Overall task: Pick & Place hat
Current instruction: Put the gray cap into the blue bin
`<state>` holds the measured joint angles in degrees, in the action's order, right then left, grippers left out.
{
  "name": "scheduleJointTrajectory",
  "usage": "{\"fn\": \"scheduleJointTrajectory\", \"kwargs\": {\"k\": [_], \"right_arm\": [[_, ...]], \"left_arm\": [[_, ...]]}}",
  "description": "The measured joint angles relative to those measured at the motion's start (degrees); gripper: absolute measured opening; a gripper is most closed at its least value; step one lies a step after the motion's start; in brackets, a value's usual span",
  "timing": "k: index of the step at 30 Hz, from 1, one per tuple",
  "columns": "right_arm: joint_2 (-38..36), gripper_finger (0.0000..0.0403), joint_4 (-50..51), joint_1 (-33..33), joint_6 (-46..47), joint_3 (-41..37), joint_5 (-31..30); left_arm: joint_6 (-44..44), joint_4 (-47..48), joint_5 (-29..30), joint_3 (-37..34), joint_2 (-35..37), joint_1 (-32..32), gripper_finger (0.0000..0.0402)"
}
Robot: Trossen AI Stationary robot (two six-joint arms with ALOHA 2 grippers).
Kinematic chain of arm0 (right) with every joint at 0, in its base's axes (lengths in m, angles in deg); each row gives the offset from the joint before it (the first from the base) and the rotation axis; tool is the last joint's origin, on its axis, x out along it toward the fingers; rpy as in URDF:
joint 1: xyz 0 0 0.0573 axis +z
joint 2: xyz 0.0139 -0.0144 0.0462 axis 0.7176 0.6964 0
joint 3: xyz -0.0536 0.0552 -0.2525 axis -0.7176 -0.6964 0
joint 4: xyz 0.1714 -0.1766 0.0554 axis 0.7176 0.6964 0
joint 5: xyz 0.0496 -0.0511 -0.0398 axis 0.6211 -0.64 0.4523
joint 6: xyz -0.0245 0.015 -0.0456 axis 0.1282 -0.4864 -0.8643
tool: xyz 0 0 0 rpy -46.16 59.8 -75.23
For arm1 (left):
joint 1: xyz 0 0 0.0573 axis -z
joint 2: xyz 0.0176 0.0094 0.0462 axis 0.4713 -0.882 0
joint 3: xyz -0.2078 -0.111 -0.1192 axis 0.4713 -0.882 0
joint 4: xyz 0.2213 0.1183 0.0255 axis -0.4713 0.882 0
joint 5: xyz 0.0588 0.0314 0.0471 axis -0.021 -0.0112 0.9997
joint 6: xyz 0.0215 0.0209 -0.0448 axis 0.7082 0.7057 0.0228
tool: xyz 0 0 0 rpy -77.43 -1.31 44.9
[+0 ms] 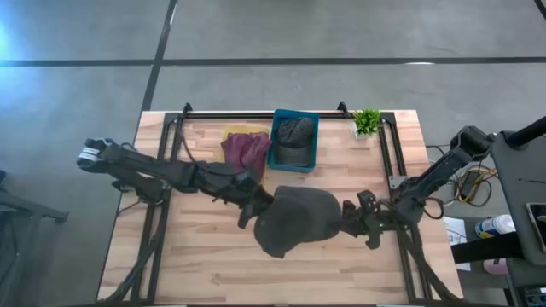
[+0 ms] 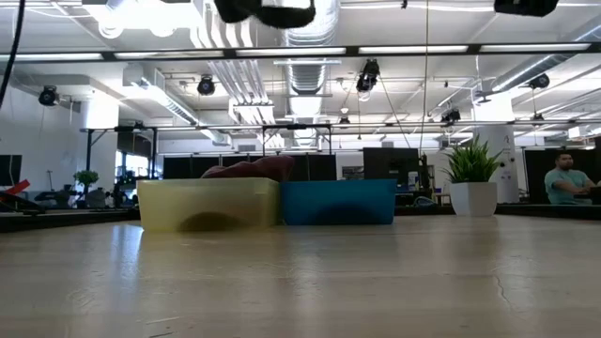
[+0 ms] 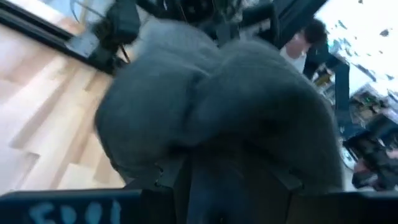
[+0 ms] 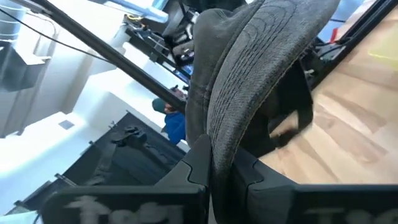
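Robotics lab or industrial workshop, open-plan. Exposed silver ducting (image 2: 258,70) and pipework under a bare ceiling, with long strip lights (image 2: 441,49) and hanging camera or lamp fittings (image 2: 368,75). Polished grey concrete floor (image 1: 341,34) marked with dark lines. Wooden butcher-block desk (image 1: 205,256) framed by black metal rails (image 1: 256,113), cabling and electronics (image 1: 473,183) alongside on the right. Further workstations and dark screens (image 2: 390,169) ranged across the background. Seated person (image 2: 568,178) at far right, apparently at another station; too distant to confirm. Small potted plant (image 2: 472,174) on the desk's far edge.
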<state>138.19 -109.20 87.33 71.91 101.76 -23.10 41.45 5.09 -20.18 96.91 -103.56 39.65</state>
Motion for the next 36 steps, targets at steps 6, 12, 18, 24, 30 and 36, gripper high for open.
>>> {"fn": "scheduleJointTrajectory", "kwargs": {"k": [6,12,18,24,30,36], "right_arm": [[-0.17,0.0013,0.26,-1.41,-0.46,-0.02,-0.2],[-1.02,0.0013,-0.09,-1.15,-2.53,0.87,-0.06],[-2.92,0.0013,-0.11,-0.78,-8.34,1.15,-0.02],[-2.38,0.0013,-0.03,-1.53,-5.54,1.11,1.04],[-2.47,0.0013,-1.45,-2.02,-7.91,4.36,0.97],[-2.48,0.0013,-0.35,-5.62,-11.18,8.4,1.35]], "left_arm": [[3.06,-0.08,2.25,0.07,-3.23,-0.39,0.0133],[3.03,-2.93,2.39,0.1,-0.22,-0.28,0.0133],[5.77,10.87,1.51,-0.61,2.82,-0.46,0.0133],[5.0,-1.5,-3.67,-0.86,2.49,-0.71,0.0133],[8.41,-14.72,-5.95,-0.91,2.34,-1.86,0.0133],[10.4,-20.57,-5.97,-1.0,1.52,-3.28,0.0133]]}}
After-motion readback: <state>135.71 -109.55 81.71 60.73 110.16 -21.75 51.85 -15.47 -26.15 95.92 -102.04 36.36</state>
